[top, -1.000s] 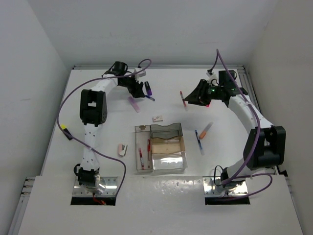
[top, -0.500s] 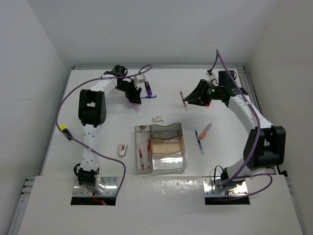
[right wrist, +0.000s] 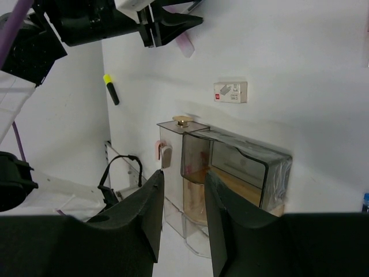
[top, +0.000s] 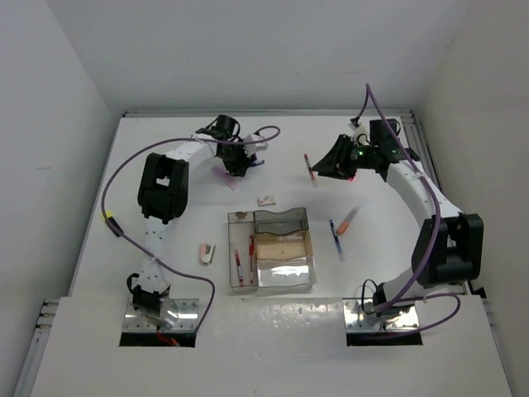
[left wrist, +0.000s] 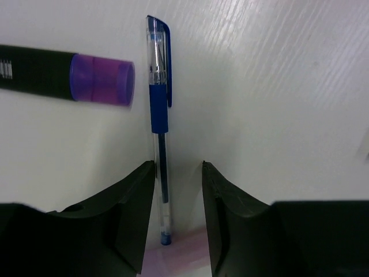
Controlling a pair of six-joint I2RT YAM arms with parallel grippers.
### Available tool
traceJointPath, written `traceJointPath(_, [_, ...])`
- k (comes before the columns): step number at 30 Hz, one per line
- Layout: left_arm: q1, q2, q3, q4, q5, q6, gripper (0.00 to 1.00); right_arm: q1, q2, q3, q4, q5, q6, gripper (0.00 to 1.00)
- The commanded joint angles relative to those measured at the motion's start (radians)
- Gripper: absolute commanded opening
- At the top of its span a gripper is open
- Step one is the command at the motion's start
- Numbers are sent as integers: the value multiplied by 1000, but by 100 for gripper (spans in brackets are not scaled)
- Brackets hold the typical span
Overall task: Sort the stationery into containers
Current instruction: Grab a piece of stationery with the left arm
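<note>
Left tool (left wrist: 177, 171): it has swung off the pink highlighter (top: 220, 173) and across the desk, and now straddles the thin end of the blue pen (left wrist: 159, 109).
Jaws: narrower than a second ago, with the pen's barrel close against one finger and a gap to the other.
Blue pen: earlier ahead of the tool and off to its side, now between its fingers with the capped end pointing away.
Purple highlighter (left wrist: 101, 82): earlier beyond the fingertips, now just ahead of the tool and to one side.
Pink highlighter: earlier at the fingertips, now behind the tool and half covered by it.
Cable (top: 266, 132): its loop has shifted along with the wrist.
</note>
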Motion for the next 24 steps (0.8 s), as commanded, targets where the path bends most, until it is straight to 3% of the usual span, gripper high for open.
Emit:
traceJointPath(1, [-44, -15, -40, 32, -128, -12, 44, -7, -50, -10, 6, -12, -18, 33])
traceJointPath(7, [-92, -32, -89, 25, -150, 11, 27, -9, -74, -10, -29, 6, -41, 34])
traceJointPath(10, [-106, -47, -116, 16, -117, 15, 8, -9, -122, -16, -52, 50, -73, 37])
traceJointPath(12, [-107, -67, -129, 19, -86, -3, 1, -11, -143, -19, -56, 66, -90, 39])
traceJointPath(14, [-110, -75, -124, 20, -46, -32, 0, -18, -160, -26, -46, 80, -90, 41])
traceJointPath(19, [-74, -133, -12, 34, 110, -254, 0, -21, -188, -13, 21, 86, -52, 63])
traceJointPath(20, [-61, -174, 2, 79, 190, -376, 0, -18, -185, 2, 32, 89, -44, 68])
traceJointPath(22, [-31, -231, -27, 194, 271, -501, 0, -8, -168, 68, 32, 103, -28, 79])
traceJointPath(24, [-18, -342, -134, 305, 356, -675, 0, 12, -154, 144, 24, 122, -37, 82])
